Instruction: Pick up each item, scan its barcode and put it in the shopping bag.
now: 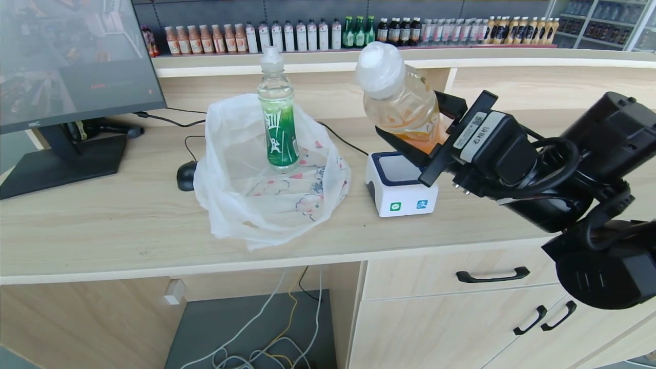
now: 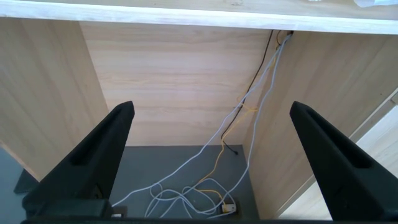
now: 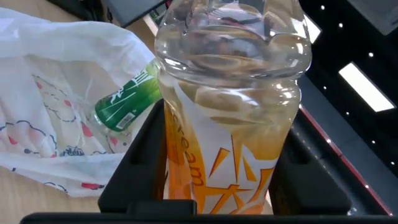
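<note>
My left gripper [image 2: 208, 155] is wide and empty in front of the counter [image 1: 128, 225], out of the way. The right gripper [image 1: 408, 114] clamps the orange bottle [image 1: 397, 92], tilted above the scanner [image 1: 397, 179], presumably for scanning. Beyond, the green bottle [image 1: 279, 128] stands in the shopping bag [image 1: 230, 154].

Pale wood-grain counter [image 1: 102, 225], with black-handled drawers [image 1: 441, 279] at right and a dark monitor [image 1: 72, 56] at left. Behind, a long row of drink bottles [image 1: 333, 33] on a shelf against a grey wall [image 1: 307, 10]. Below, loose cables [image 2: 186, 199] on what seems a dark grey floor [image 1: 215, 323].
</note>
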You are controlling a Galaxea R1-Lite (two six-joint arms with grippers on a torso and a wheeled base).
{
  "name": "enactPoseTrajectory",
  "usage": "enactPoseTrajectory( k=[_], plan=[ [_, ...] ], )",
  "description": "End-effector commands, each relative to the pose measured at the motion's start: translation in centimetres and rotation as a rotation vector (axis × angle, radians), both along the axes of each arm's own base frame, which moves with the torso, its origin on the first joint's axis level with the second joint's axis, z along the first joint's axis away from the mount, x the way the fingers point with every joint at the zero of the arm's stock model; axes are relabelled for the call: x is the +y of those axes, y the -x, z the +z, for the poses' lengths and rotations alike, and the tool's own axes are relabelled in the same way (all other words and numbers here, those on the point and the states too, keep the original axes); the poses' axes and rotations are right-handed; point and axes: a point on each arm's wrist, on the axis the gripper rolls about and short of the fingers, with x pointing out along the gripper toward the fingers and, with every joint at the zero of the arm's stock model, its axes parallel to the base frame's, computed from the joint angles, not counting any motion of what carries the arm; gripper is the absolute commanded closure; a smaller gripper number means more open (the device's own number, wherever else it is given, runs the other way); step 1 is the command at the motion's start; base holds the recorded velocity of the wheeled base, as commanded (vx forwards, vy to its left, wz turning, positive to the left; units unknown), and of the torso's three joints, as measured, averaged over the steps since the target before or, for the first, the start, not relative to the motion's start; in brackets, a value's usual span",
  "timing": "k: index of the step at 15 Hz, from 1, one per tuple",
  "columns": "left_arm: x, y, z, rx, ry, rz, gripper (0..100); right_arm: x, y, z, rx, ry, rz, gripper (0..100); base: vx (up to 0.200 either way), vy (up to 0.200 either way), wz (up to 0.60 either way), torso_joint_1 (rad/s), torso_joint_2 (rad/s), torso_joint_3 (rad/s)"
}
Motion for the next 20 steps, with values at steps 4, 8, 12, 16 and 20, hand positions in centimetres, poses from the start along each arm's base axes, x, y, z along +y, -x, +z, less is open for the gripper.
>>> enactPoseTrajectory(
  k=[4, 8, 12, 16, 20],
  plan=[
    [0.0, 0.0, 0.0, -0.001, 0.0, 0.001, 0, -1.4, -1.7, 1.5, -0.071, 0.043, 0.062, 100, 0.0, 0.0, 0.0, 0.0, 0.0, 0.0],
    [0.0, 0.0, 0.0, -0.001, 0.0, 0.001, 0, -1.0, -2.9, 0.1, -0.098, 0.126, 0.152, 100, 0.0, 0.0, 0.0, 0.0, 0.0, 0.0],
    [0.0, 0.0, 0.0, -0.001, 0.0, 0.001, 0, -0.7, -3.4, -0.9, -0.112, 0.176, 0.213, 100, 0.0, 0.0, 0.0, 0.0, 0.0, 0.0],
    [0.0, 0.0, 0.0, -0.001, -0.001, 0.001, 0, -0.7, -3.8, -1.3, -0.113, 0.186, 0.222, 100, 0.0, 0.0, 0.0, 0.0, 0.0, 0.0],
    [0.0, 0.0, 0.0, -0.001, -0.001, 0.002, 0, -1.8, -4.5, -1.0, -0.129, 0.191, 0.196, 100, 0.0, 0.0, 0.0, 0.0, 0.0, 0.0]
  ],
)
